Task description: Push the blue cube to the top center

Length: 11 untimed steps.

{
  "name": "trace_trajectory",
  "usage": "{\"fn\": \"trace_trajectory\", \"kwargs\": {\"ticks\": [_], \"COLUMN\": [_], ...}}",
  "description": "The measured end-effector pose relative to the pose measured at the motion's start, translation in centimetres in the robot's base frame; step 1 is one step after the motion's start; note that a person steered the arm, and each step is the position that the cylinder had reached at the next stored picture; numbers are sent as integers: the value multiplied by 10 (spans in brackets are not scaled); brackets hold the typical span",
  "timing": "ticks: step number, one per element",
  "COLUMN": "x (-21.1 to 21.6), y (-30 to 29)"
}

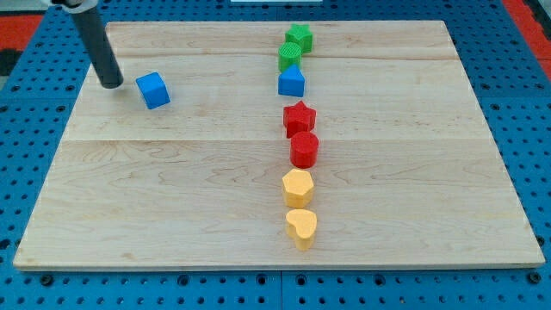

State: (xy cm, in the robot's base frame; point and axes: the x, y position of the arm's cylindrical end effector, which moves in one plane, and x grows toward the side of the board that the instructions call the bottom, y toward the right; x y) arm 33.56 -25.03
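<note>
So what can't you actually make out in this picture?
- The arm above the rod: cut off by the camera view's top edge; only the rod down to my tip shows, left of the blue cube.
- The rear green block: its lower part is hidden by the green block in front.
</note>
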Motion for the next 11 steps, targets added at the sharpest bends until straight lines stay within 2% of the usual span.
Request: {"fn": "trace_trajectory", "kwargs": {"ticks": [1, 2, 3, 4, 6, 7, 8, 11], "x": [0, 13, 47, 51, 16, 17, 31, -7], "y": [0, -25, -35, -3, 69, 89, 97, 128]}}
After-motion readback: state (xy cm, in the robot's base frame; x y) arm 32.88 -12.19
